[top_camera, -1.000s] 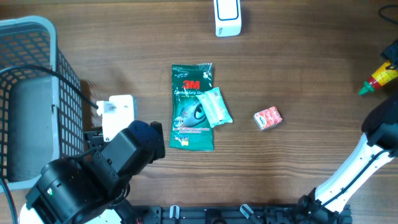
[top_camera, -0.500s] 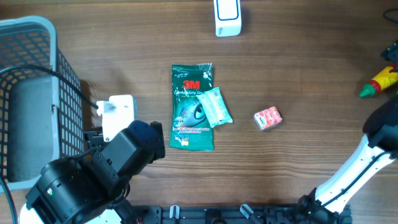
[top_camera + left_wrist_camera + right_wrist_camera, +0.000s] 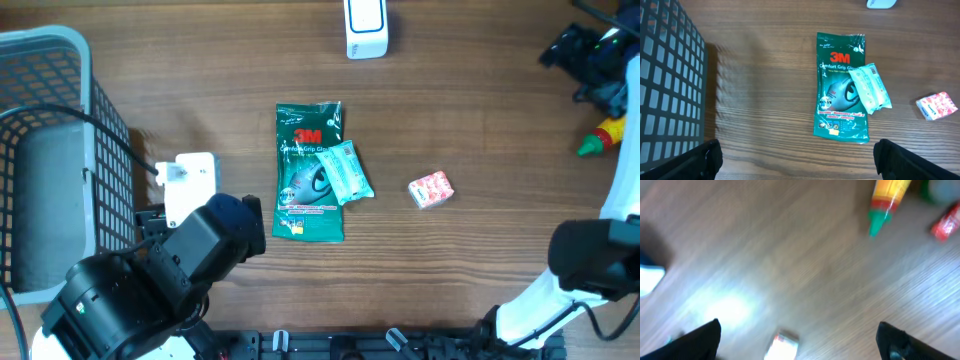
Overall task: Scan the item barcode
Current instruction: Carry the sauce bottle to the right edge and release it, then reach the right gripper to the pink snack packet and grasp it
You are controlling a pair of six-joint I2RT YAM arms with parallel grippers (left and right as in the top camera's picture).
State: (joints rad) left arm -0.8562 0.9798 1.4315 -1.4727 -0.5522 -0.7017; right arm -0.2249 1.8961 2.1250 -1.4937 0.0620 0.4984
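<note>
Your left end effector point(image 3: 797, 165) hangs wide open and empty over the near left of the table point(image 3: 480, 90). Your right end effector point(image 3: 797, 340) is at the far right, also wide open and holding nothing. Its view is blurred, so the bottle point(image 3: 607, 133) beside it is probably sauce. The green packet point(image 3: 309, 172) lies flat mid-table, with a sachet point(image 3: 346, 172) overlapping its right edge. It looks like light, soft, slippery film, so pinch a bare edge or corner, not the flat face.
</note>
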